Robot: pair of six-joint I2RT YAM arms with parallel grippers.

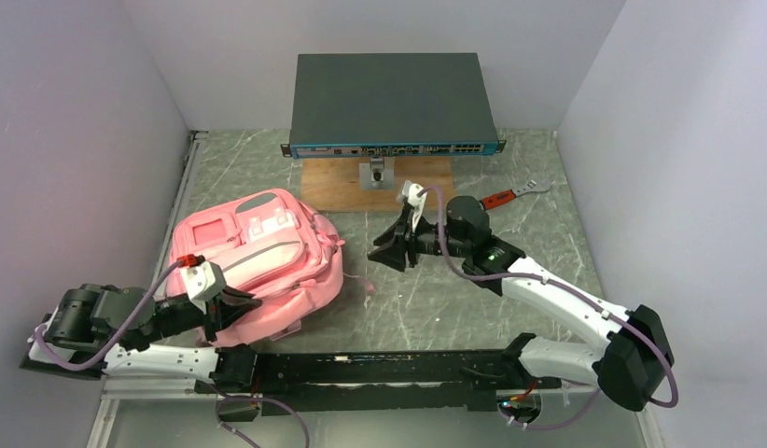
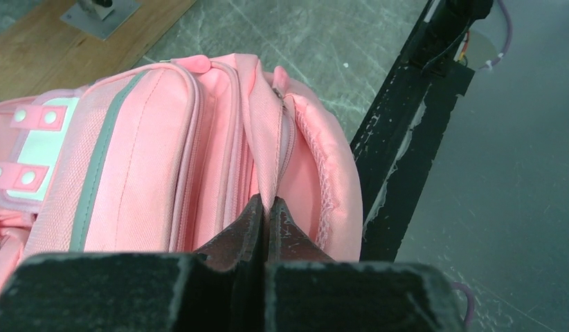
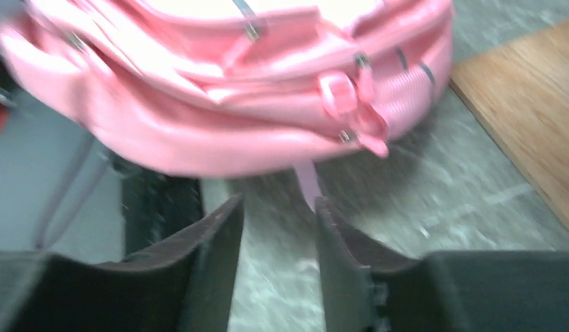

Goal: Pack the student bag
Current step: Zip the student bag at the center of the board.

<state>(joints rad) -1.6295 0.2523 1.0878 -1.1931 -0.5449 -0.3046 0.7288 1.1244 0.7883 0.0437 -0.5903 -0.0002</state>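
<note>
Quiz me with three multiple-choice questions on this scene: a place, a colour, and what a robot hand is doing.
1. Where is the backpack?
A) hanging on a wall
B) lying on the table's left side
C) on a chair
2. What colour is the backpack?
A) pink
B) blue
C) green
3. What is the left gripper doing?
A) standing wide open
B) holding a pen
C) pinching the backpack's fabric
1 B: the overhead view shows it there. 2 A: pink fabric in every view. 3 C: its jaws are shut on a fold by the zip.
</note>
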